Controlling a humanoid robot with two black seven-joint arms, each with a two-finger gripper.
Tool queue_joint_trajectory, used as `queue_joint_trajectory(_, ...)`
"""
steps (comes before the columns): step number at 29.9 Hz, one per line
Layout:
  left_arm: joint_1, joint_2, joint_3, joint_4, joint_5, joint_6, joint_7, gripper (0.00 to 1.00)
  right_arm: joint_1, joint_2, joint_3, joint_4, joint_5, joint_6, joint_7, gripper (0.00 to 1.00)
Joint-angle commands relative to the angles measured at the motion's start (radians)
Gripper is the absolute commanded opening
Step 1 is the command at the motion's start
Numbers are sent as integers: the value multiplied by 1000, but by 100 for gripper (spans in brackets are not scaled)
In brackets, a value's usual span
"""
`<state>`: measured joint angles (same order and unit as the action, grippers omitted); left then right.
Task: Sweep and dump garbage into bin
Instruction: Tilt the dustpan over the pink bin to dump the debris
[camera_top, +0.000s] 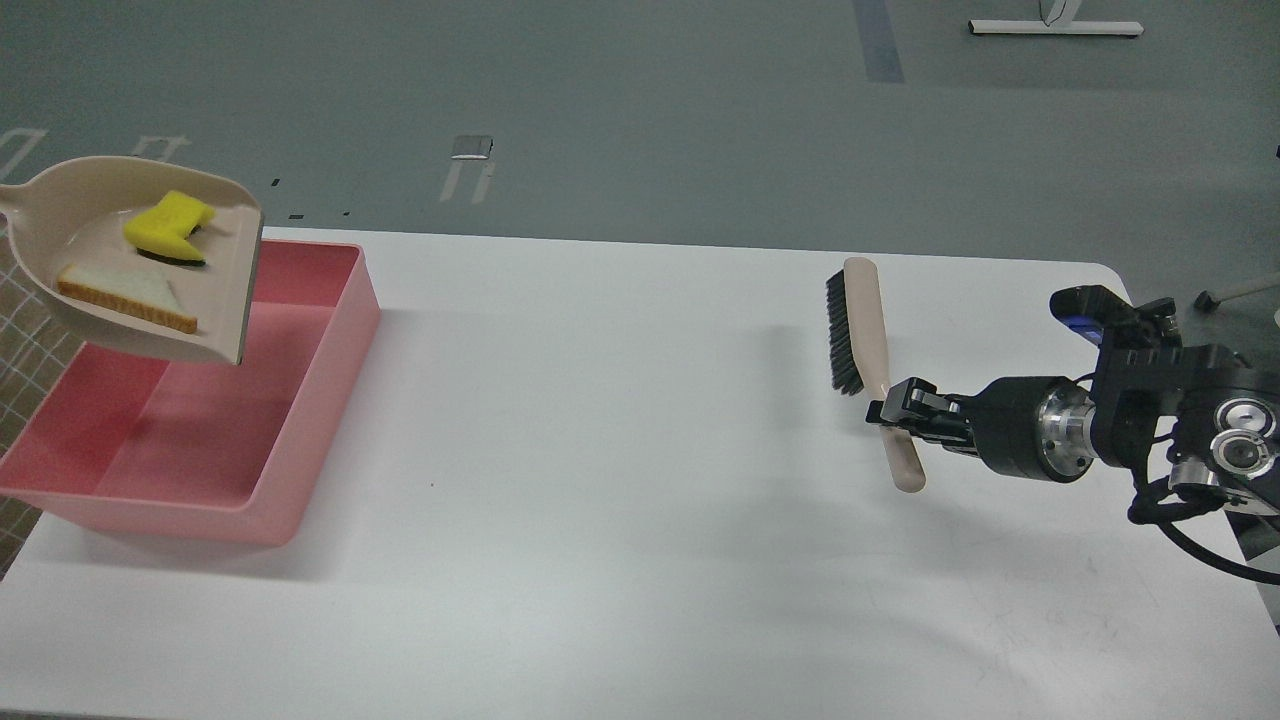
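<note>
A beige dustpan (90, 320) hangs in the air over the far left part of the pink bin (300, 440). In the pan lie the bent yellow piece (168, 222) and the triangular bread slice (125, 295). The pan's handle runs off the left edge, and my left gripper is out of view. My right gripper (893, 412) is shut on the handle of the beige brush (868, 330) with black bristles, held above the right side of the table.
The white table (620, 480) spans the view; its far edge and rounded right corner show. A checked cloth (12, 330) lies off the table's left side. The bin stands at the table's left edge.
</note>
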<state>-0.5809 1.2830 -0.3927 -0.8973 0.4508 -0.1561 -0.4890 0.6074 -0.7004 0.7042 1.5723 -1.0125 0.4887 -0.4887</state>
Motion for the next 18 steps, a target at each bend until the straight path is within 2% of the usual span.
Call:
queue_joint_trajectory(1, 0, 4, 0, 0, 65, 21, 0, 0, 0, -1, 0, 0, 0, 0, 0, 0)
queue_joint_trajectory(8, 0, 25, 0, -12, 178, 113, 0, 0, 0, 1, 0, -5, 0, 0, 0, 0)
queue_joint_trajectory(18, -5, 62, -12, -32, 316, 197, 0, 0, 2, 5, 0, -8, 0, 0, 0, 0)
